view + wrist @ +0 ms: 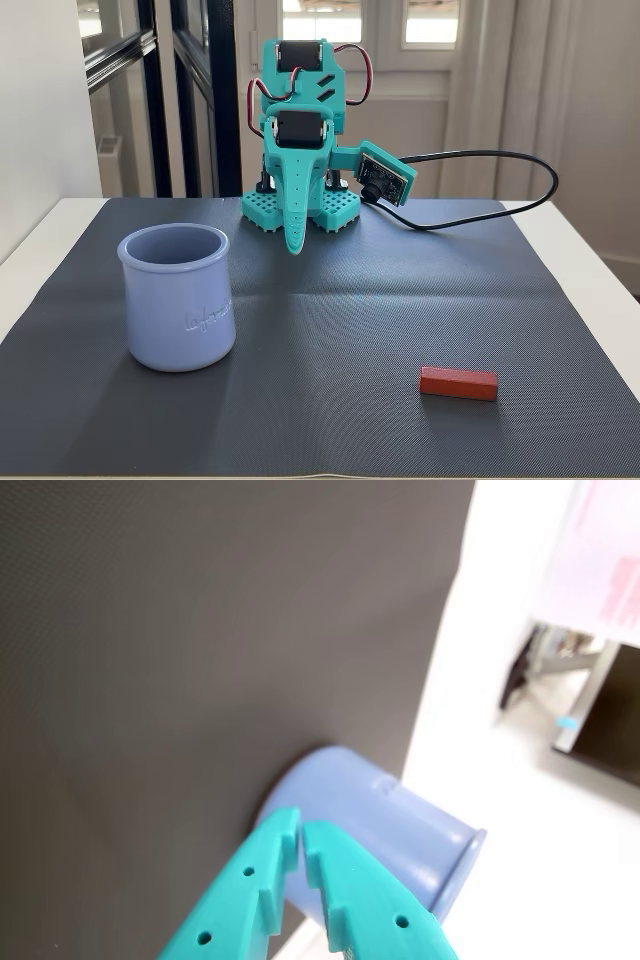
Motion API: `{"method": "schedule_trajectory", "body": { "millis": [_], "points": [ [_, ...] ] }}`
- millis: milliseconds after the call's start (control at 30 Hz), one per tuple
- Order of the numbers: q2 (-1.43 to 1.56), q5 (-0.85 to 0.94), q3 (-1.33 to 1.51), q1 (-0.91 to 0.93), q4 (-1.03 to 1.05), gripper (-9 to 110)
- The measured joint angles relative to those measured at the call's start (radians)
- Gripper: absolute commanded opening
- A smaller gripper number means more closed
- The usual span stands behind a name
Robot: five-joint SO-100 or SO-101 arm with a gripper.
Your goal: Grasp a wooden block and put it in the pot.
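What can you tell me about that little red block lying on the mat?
The wooden block is a small flat rectangular bar, bright red on top with a darker reddish-brown front side. In the fixed view it lies flat on the dark grey mat, near the front right, its long side running across the picture. Nothing touches it but the mat; the pot stands well off to its left and the gripper is far behind it. The wrist view does not show it.

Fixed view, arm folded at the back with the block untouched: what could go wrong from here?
1. The wooden block lies flat and low on the mat; the shut hand must open wide or it may push the block away.
2. The wrist view shows only the pot, not the block, so aiming relies on the fixed view.
3. The carry crosses to the pot; clipping its rim could tip it.
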State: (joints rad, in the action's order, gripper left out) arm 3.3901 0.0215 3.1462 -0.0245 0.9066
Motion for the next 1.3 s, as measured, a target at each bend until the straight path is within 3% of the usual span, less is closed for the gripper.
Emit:
{"method": "schedule_trajectory", "body": {
  "millis": [1300],
  "points": [
    [0.0,-0.002,0.0,0.029,0.0,0]
  ]
}}
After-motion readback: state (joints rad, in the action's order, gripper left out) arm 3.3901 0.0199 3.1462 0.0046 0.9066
